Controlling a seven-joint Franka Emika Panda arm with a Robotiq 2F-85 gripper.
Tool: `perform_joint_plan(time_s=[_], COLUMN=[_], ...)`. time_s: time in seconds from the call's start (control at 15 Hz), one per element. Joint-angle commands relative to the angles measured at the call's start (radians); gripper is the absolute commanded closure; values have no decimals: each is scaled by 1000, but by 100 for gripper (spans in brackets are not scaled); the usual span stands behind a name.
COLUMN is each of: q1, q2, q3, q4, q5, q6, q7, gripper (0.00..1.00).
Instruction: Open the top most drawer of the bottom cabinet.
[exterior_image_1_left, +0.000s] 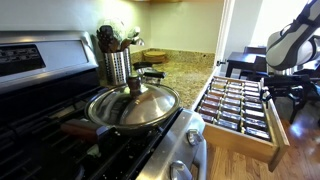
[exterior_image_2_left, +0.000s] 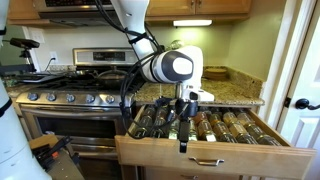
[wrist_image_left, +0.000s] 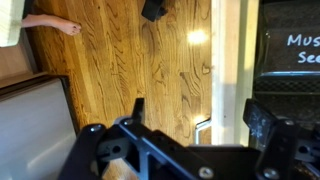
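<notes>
Exterior view: drawer (exterior_image_2_left: 230, 158) full of jars (exterior_image_2_left: 228, 126)

The top most drawer (exterior_image_1_left: 276, 128) had pale matt wood sides; the countertop (exterior_image_1_left: 185, 72) was speckled polished stone; the pan lid (exterior_image_1_left: 135, 103) gleamed steel; floorboards (wrist_image_left: 150, 70) shone glossy.

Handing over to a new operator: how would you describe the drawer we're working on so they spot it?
Find the steel stove; beside it runs a speckled granite countertop. The top most drawer sits just under that countertop and is pulled out. It alone shows rows of small dark jars between light wood sides.
</notes>
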Motion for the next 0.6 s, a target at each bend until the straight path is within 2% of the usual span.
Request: perform_joint_plan(time_s=[0.0, 0.53], q1=[-6, -9], q2=[-7, -78], q3=[-12, -19], q4=[1, -23], q5=[-46, -103], q6=[-40, -146], q7=[47, 36], gripper=[0, 0])
